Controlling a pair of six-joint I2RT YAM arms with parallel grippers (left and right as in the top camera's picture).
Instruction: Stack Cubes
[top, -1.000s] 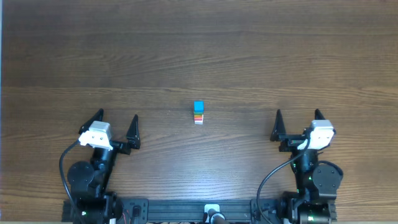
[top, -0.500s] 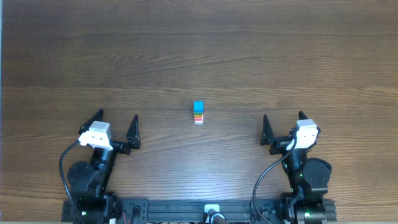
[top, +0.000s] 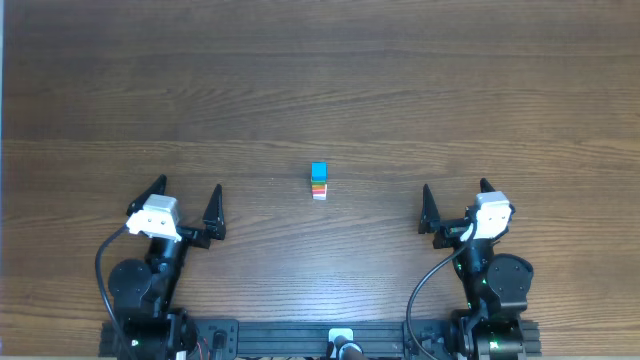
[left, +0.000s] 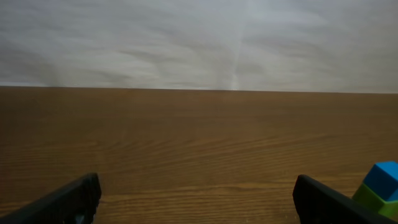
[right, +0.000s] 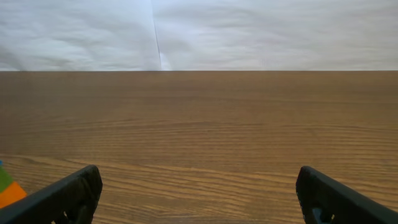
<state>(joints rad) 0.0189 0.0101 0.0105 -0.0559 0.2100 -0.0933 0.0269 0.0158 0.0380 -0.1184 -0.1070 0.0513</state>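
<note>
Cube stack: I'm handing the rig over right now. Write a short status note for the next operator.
Left tool: open, empty, near its own base.
Right tool: open, empty, near its own base.
Cube stack: upright at the middle of the table, between the two tools and touching neither. The blue cube is on top, with the green cube directly under it.
Done: stacking looks complete.
Left: probably nothing beyond confirming the stack is steady.
</note>
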